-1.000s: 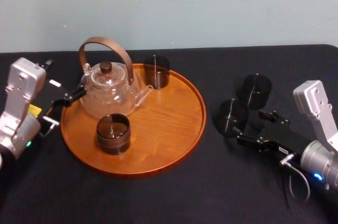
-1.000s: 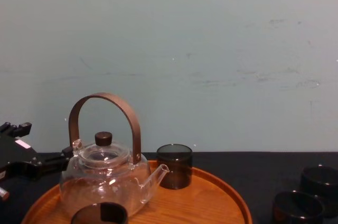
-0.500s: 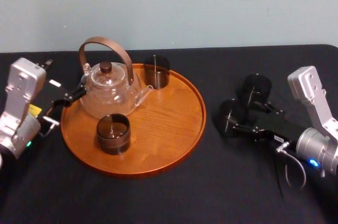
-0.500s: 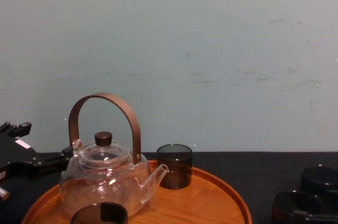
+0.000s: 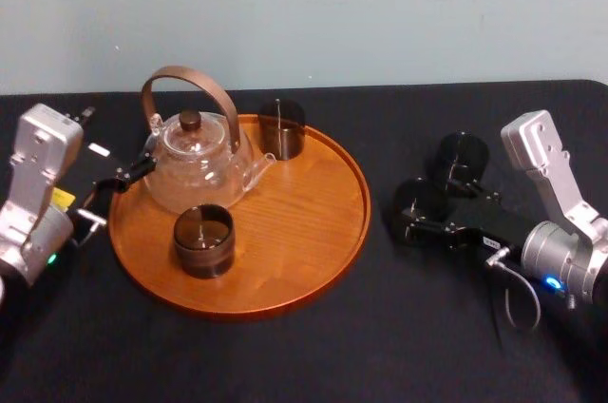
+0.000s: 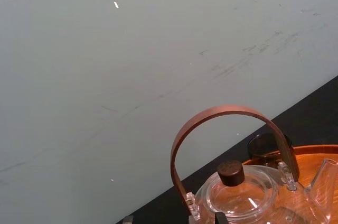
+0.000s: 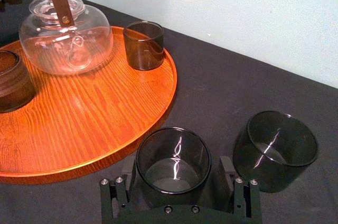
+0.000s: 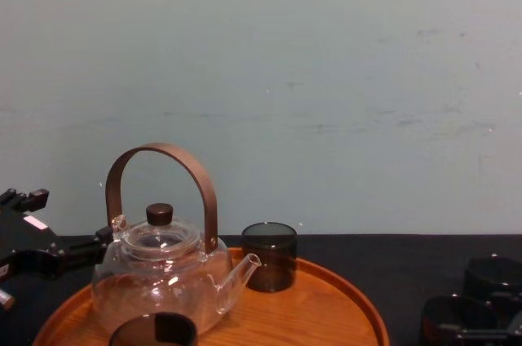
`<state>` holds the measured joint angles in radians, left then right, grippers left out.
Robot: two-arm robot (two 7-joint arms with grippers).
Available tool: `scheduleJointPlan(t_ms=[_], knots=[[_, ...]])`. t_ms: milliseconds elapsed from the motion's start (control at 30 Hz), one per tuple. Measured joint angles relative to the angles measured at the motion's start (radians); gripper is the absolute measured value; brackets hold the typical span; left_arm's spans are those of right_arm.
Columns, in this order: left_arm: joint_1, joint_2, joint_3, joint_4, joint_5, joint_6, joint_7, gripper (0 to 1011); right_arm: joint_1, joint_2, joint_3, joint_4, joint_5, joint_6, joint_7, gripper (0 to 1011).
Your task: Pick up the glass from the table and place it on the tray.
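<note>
Head view, starting at the left edge: the left gripper (image 5: 128, 175) is hovering at mid-left of the frame, just beside the rim of the tray (image 5: 304, 232), and I cannot tell whether it is open or closed. The tray is lying on the table (image 5: 313, 355), left of the frame's centre. A teapot (image 5: 195, 161) is standing upright in the tray's upper left part, its spout pointing toward the rear cup (image 5: 282, 129) at the tray's top edge. A front cup (image 5: 203, 239) is sitting below the teapot, near the tray's lower left rim. To the right of the tray, apart from its rim, the glass (image 5: 416, 203) is standing upright on the table at centre-right of the frame. The right gripper (image 5: 429, 215) is reaching in from the right edge and straddling this glass, jaws spread wide with one on each side; the right wrist view is showing a slight gap on at least one side. A second glass (image 5: 459, 158) is standing just beside the first, up and to its right.
</note>
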<state>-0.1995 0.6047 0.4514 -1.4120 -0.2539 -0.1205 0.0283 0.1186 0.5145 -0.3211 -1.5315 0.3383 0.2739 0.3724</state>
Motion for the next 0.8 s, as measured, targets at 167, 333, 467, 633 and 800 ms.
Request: scheduleJointPlan(t_ms=[167, 333, 467, 633, 800], knots=[[0.000, 0.000, 0.000, 0.000, 0.000, 0.000, 0.000, 1002, 0.014, -0.009, -0.008, 0.019, -0.007, 0.004, 0.006, 1002], [0.000, 0.000, 0.000, 0.000, 0.000, 0.000, 0.000, 1001, 0.025, -0.017, -0.015, 0.032, -0.013, 0.005, 0.010, 1002], [0.000, 0.000, 0.000, 0.000, 0.000, 0.000, 0.000, 1001, 0.032, -0.023, -0.020, 0.043, -0.017, 0.006, 0.013, 1002], [0.000, 0.000, 0.000, 0.000, 0.000, 0.000, 0.000, 1001, 0.041, -0.029, -0.025, 0.056, -0.021, 0.006, 0.019, 1002], [0.000, 0.000, 0.000, 0.000, 0.000, 0.000, 0.000, 1001, 0.048, -0.032, -0.030, 0.065, -0.025, 0.004, 0.024, 1002]])
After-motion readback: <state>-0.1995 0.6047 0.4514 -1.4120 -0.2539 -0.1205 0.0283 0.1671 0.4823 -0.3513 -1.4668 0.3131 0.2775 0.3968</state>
